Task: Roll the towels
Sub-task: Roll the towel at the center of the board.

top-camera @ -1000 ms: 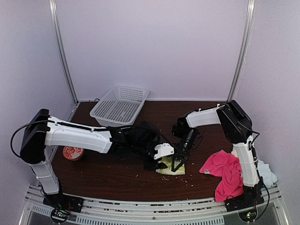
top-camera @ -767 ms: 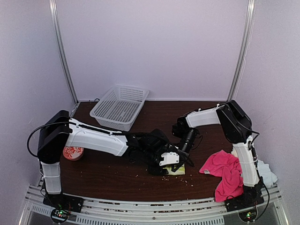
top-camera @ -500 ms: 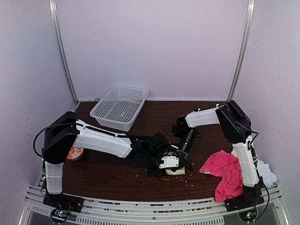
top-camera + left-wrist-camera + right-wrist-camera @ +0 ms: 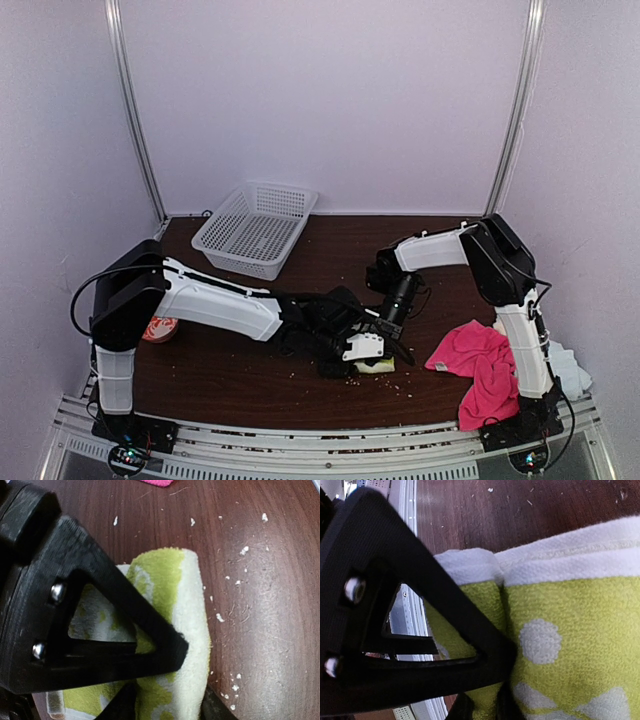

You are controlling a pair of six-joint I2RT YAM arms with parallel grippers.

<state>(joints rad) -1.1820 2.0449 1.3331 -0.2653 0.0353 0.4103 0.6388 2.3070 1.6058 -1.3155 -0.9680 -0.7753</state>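
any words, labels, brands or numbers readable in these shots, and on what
No text can be read in any view.
On the red-and-white round thing: markings too small and blurred to read.
On the lime-yellow towel: only white dots and shapes, no lettering.

Pale lilac walls point(image 4: 320, 100) behind a dark wooden table point(image 4: 220, 380), metal corner posts point(image 4: 135, 110)

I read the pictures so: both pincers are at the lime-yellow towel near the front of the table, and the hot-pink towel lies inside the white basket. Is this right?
Not quite. The hot-pink towel is not in the white basket; it lies on the table by the right arm's base, as the top external view shows. The rest holds: the left pincer and right pincer are at the lime-yellow towel.
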